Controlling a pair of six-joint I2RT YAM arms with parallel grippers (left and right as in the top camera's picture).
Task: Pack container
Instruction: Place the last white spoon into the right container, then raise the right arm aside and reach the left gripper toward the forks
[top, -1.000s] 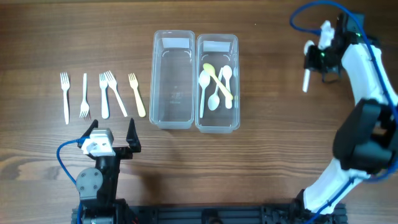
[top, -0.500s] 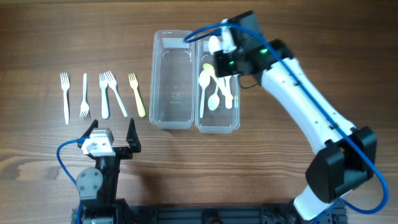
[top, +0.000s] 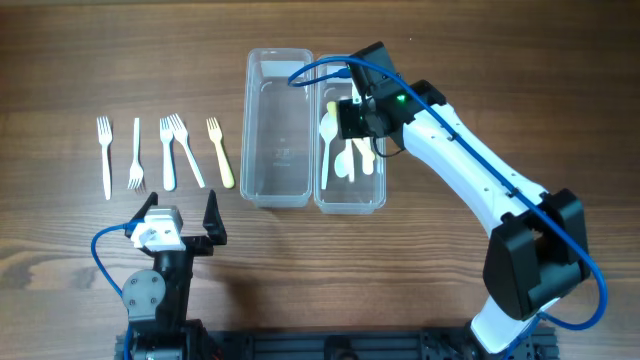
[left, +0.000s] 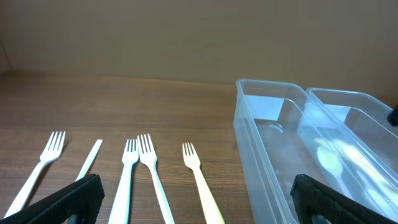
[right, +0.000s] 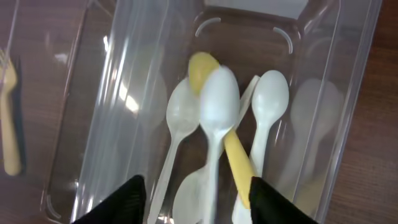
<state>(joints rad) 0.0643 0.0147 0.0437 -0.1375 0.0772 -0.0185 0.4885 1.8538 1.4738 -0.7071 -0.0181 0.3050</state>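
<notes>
Right tool hangs over the right container, fingers spread wide, well inside both long walls; a white spoon sits between them, untouched, across the yellow spoon. Left tool, also wide, is over the counter near its front edge, apart from the forks

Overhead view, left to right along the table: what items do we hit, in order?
plain white fork → reversed white fork → pair of white forks → yellow fork → empty clear container → clear container of spoons

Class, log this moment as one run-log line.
right gripper open over spoon container | left gripper open | forks on table
</notes>
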